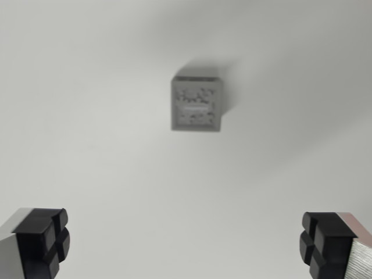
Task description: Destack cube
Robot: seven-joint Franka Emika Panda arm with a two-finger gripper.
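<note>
Wide apart and empty, the pincer (186, 244) shows only its two black, ridged fingertip pads (43, 241) at the bottom corners of the wrist view, one at the view's left, the other at its right, with bare desk between them. Up past them, near the middle of the frame, sits the small grey square-topped cube stack (196, 104) on the pale, matte white desk (87, 116), well apart from both pads. It is seen from almost straight above, so how many cubes are stacked cannot be told; the picture is soft, and the speckled pattern on the top face is unreadable.

To do the approach well, I would bring the stack between the pads before descending, keep the jaws square to two opposite flat faces, and close only at the height of the top cube. The faces look hard and smooth, so a centred, level grip should hold without tipping what lies beneath.
</note>
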